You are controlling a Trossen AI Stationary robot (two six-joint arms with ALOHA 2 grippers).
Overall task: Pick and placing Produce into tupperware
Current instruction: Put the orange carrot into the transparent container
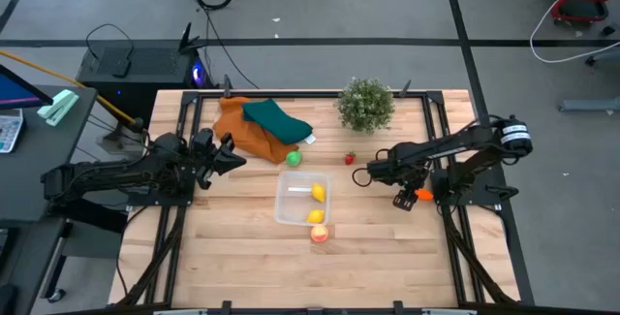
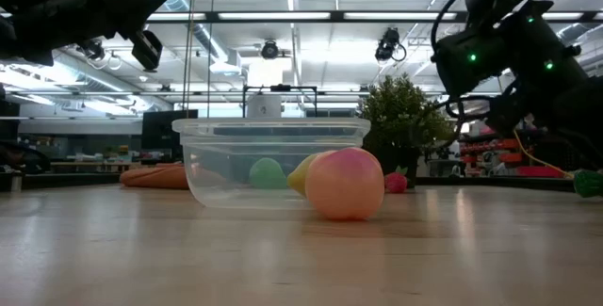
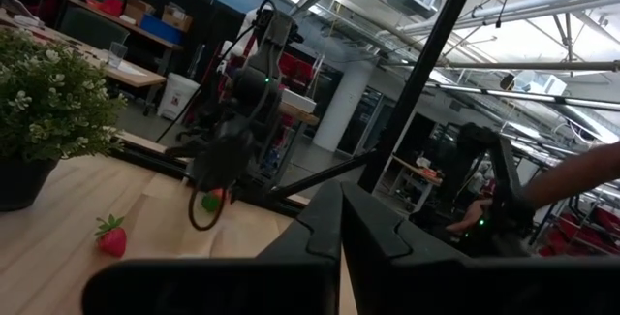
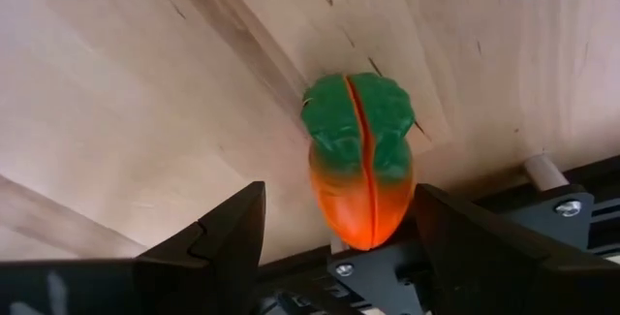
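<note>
Right gripper part open, one finger each side of toy carrot, not touching yet. Carrot lies at table edge by frame. Looks light, hard, smooth; may slip, so grab fat orange middle. Right arm reaches low over table. Tupperware farther off, mid table, two yellow pieces inside. Left gripper waits by cloths, fingers together.

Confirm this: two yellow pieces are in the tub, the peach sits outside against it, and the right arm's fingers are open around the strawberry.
One thing is wrong: the right gripper straddles the orange carrot with its green top, as the right wrist view shows. The strawberry lies apart, near the plant. The rest stands.
</note>
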